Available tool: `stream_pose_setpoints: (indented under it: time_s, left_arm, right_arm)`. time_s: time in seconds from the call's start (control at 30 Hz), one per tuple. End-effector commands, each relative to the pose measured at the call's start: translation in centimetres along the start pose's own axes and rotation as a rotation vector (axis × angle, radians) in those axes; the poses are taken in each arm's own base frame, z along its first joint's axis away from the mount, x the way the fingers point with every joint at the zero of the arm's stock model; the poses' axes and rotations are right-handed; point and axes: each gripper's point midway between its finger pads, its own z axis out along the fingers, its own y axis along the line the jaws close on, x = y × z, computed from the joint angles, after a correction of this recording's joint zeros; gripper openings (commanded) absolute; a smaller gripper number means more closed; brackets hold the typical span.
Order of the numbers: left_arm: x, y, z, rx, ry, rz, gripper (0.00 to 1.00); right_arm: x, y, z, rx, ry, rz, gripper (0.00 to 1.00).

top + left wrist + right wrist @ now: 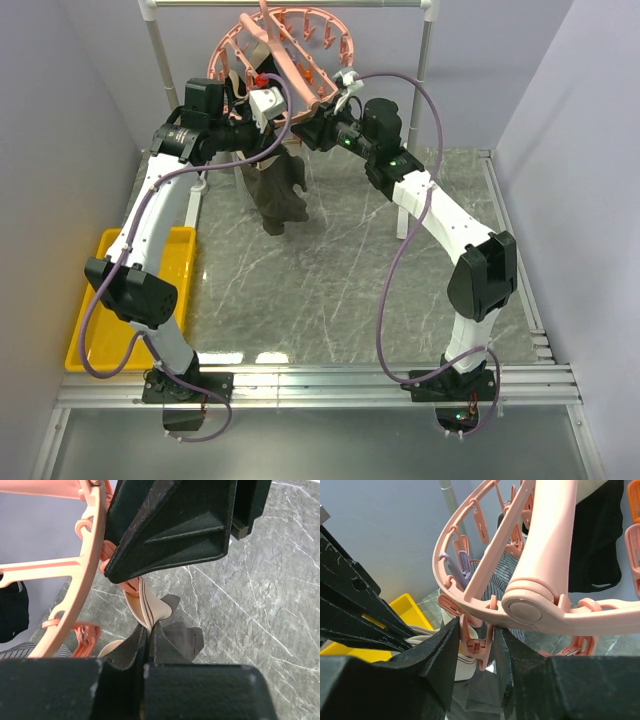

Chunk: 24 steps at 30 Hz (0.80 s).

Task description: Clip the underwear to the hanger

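Under the hanger (290,55), on its left, the left hand (146,645) is clenched on the tan band of the underwear (150,610). Its dark cloth hangs down below the hanger toward the tabletop (330,270). Right of that, the right hand (477,645) opens around one clip (470,635) of the hanger.

Both white-and-black arms (150,215) reach inward, grippers almost meeting.
Left gripper (146,636) pinches dark grey-brown underwear (184,639); right gripper (476,642) opens around a salmon-pink plastic hanger peg (471,630).

Underwear (278,195) under hanger (290,50), above table (330,280)
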Motion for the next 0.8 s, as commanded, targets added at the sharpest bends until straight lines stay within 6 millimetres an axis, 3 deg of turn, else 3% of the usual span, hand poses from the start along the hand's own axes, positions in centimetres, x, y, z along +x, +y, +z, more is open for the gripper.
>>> stream_pose_setpoints:
  time_s: [0.0, 0.5, 0.67, 0.77]
  left_arm:
    - [-4.0, -1.3, -2.5, 0.003, -0.105, 0.098, 0.00]
    - [-3.0, -0.1, -1.5, -0.024, -0.078, 0.077, 0.00]
    - [-2.0, 0.4, -1.0, -0.042, -0.068, 0.045, 0.02]
    - [-1.4, 0.5, -0.7, -0.055, -0.069, 0.021, 0.10]
  right_arm:
    - [-0.3, -3.9, -0.2, 0.126, -0.006, -0.006, 0.40]
    - [-2.2, -1.5, -1.1, 0.026, -0.026, 0.078, 0.53]
    - [-2.7, 0.3, -2.3, -0.044, -0.013, 0.088, 0.67]
    - [-2.1, 1.0, -3.0, -0.070, 0.016, 0.091, 0.76]
